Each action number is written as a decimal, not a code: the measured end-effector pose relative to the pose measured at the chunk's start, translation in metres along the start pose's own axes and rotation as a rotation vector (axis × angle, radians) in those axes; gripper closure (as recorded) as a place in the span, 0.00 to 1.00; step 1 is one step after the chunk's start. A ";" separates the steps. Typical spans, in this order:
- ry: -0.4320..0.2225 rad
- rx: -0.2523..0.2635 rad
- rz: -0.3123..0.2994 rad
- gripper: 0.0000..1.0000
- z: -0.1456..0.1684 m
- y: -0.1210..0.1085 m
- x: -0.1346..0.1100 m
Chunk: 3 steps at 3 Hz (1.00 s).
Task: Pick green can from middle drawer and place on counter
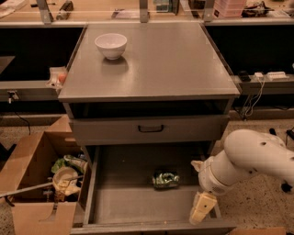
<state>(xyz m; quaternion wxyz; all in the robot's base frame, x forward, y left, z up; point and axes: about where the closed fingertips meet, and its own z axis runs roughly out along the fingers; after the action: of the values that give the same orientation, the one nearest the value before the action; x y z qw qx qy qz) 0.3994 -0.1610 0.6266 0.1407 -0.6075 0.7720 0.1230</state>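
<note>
The green can [166, 179] lies on its side on the flat bottom of the open middle drawer [119, 202], right of centre. My gripper [202, 209] hangs over the drawer's front right corner, below and to the right of the can and apart from it. The white arm reaches in from the right. The counter [161, 64] is the grey top of the cabinet above.
A white bowl [110, 45] stands on the counter's back left. A shut drawer front with a black handle [150, 129] sits above the open drawer. An open cardboard box [41, 179] with trash stands at the left. A tan cluttered bench [138, 9] runs behind.
</note>
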 end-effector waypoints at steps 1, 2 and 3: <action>-0.065 0.012 0.023 0.00 0.059 -0.024 0.017; -0.130 0.015 0.046 0.00 0.110 -0.055 0.020; -0.194 0.011 0.070 0.00 0.147 -0.090 0.013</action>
<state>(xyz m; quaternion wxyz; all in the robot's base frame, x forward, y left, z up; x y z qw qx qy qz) 0.4937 -0.1409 0.4832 0.2138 -0.5644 0.7763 0.1819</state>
